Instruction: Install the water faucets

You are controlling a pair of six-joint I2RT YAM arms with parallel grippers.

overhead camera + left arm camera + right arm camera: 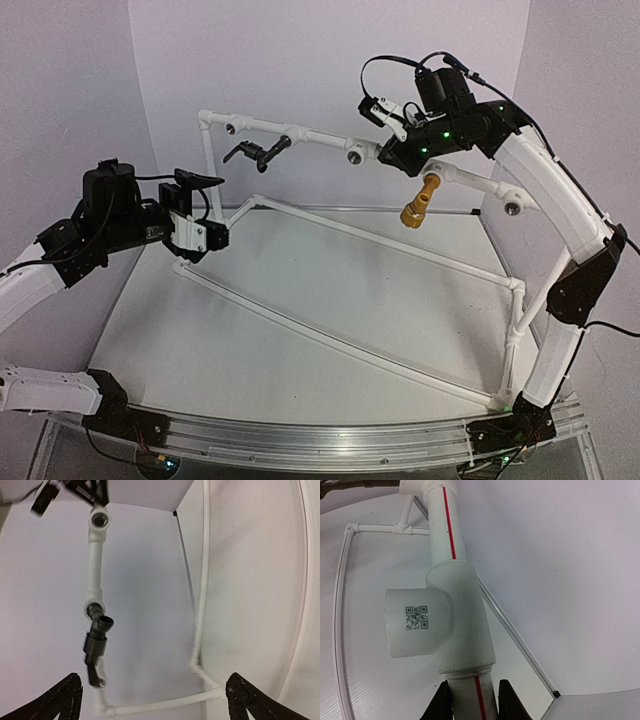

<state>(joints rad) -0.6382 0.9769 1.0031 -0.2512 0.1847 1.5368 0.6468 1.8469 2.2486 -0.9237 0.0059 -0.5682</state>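
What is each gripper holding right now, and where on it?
The right gripper appears clamped on the white pipe, just beside its tee fitting. The left gripper is open and holds nothing.

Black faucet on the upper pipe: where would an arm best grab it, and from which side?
Likely the thick round body of the black faucet, between its white socket and the thin lever. It juts out toward the left arm, so approach from there, fingers straddling the body; the bent lever offers a poorer hold.

Black faucet (258, 152) fitted, brass faucet (421, 200) fitted, tilted down
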